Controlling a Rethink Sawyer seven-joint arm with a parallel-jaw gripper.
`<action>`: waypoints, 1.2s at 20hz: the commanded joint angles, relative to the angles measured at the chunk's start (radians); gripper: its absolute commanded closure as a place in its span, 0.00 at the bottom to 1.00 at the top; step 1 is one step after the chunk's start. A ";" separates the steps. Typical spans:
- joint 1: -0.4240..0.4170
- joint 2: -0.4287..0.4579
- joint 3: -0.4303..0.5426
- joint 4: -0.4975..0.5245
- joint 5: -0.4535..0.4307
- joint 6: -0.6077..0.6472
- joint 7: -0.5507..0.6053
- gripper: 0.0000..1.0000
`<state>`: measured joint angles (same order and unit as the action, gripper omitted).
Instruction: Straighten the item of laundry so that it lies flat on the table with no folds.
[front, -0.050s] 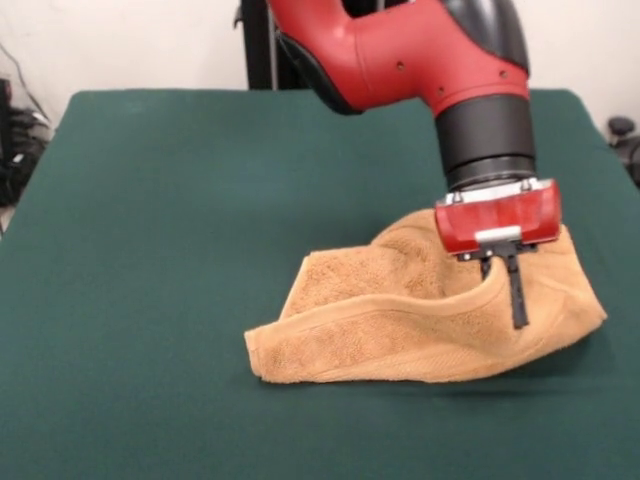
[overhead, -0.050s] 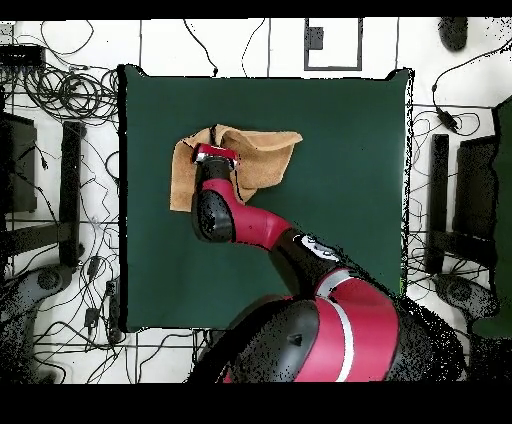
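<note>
Front view: gripper (front, -0.050s: 507, 300) pinching towel (front, -0.050s: 400, 320) edge; table (front, -0.050s: 150, 250) open around.

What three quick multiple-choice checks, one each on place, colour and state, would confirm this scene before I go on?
1. In the overhead view, the towel lies toward the table's
A. upper left
B. lower right
C. centre

2. The table cover is
A. grey
B. dark green
C. white

3. The towel is
A. flat
B. rolled
C. bunched, partly raised

Key: 1 A, it sits near the top left corner. 2 B, green cloth shows all around it. 3 C, in the front view its edge rises at the gripper.
</note>
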<state>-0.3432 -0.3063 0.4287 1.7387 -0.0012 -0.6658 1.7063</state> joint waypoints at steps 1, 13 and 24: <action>0.041 -0.021 0.101 0.056 0.119 0.125 0.310 1.00; 0.049 -0.027 0.091 0.060 0.126 0.091 0.309 1.00; 0.013 -0.011 0.133 0.056 0.100 0.147 0.315 0.00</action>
<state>-0.3376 -0.3541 0.4534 1.7483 0.0507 -0.6416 1.7110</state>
